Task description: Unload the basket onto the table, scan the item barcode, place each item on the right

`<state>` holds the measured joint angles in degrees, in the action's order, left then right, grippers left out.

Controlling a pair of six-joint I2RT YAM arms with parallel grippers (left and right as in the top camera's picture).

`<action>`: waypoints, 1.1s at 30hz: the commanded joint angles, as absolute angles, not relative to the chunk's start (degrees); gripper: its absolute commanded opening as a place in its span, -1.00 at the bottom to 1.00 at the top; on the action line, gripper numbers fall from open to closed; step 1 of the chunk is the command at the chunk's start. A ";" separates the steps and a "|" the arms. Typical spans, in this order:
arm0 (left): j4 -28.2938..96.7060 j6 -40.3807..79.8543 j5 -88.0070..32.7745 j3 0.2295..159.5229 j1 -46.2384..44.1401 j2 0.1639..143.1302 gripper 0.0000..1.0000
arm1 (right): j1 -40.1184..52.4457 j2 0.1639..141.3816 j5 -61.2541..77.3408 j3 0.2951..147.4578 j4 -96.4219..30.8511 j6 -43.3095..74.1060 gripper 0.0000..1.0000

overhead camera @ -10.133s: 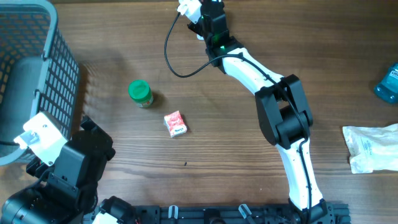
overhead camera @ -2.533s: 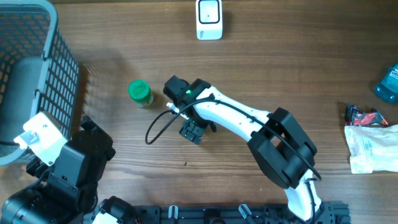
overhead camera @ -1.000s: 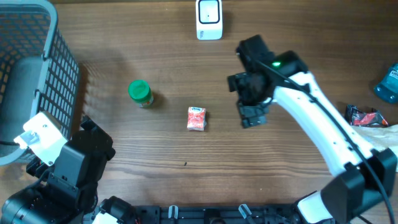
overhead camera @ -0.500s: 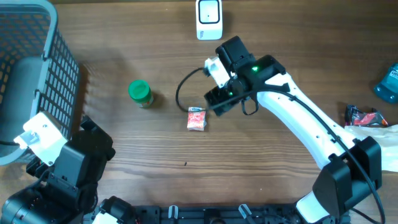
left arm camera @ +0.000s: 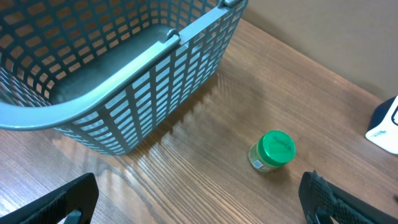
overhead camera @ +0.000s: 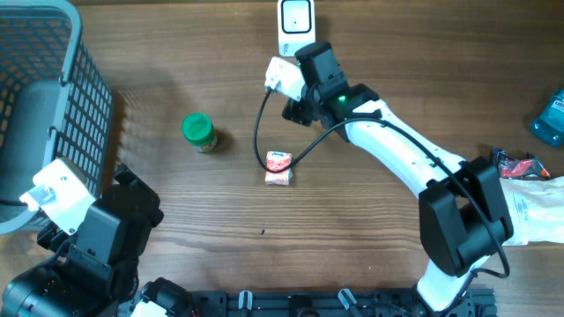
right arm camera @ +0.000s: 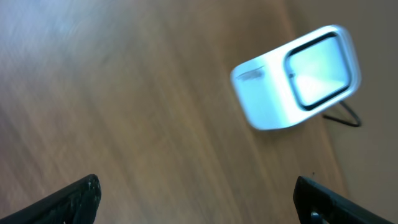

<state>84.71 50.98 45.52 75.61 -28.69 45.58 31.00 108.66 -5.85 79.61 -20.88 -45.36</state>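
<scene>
The surface point(overhead camera: 176, 70) is brown wood with a fine streaky grain and a low satin sheen, and the basket point(left arm camera: 124, 67) is a smooth, faintly glossy lattice of grey-blue plastic. The jar point(left arm camera: 272, 151) has a slightly shiny green plastic lid, the scanner point(right arm camera: 292, 78) is smooth white plastic around a glossy black-framed window, and the packet point(overhead camera: 278, 167) wears a shiny red-and-white printed wrapper. The right arm point(overhead camera: 397, 150) has glossy white shells and matt black joints, its cable point(overhead camera: 262, 132) looks black and rubbery, the bag point(overhead camera: 538, 211) looks like crinkled whitish film, and the bottle point(overhead camera: 551, 119) is translucent blue plastic.
</scene>
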 commanded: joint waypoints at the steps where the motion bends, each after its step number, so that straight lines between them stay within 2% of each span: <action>1: 84.71 51.90 45.63 76.03 -28.16 45.76 1.00 | 34.92 106.52 -1.39 79.37 -29.28 -51.00 1.00; 6: 84.71 51.90 45.63 76.03 -28.16 45.76 1.00 | 37.17 102.54 5.63 79.37 -44.31 -51.31 1.00; 10: 84.71 51.90 45.63 76.03 -28.16 45.76 1.00 | 36.40 101.38 11.38 79.37 -49.63 -54.37 1.00; 13: 84.71 51.90 45.63 76.03 -28.16 45.76 1.00 | 36.40 101.80 20.64 79.37 -54.11 -59.68 1.00; 24: 84.71 51.90 45.63 76.03 -28.16 45.76 1.00 | 35.75 107.31 21.43 79.13 -48.99 -62.70 1.00; 29: 84.71 51.90 45.63 76.03 -28.16 45.76 1.00 | 35.70 111.50 17.21 79.11 -41.01 -57.58 1.00; 33: 84.71 51.90 45.63 76.03 -28.16 45.76 1.00 | 35.68 113.95 15.44 79.09 -39.62 -55.29 1.00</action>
<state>84.68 50.98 45.50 75.61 -28.69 45.58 35.90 111.37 17.47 79.20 -39.94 -58.11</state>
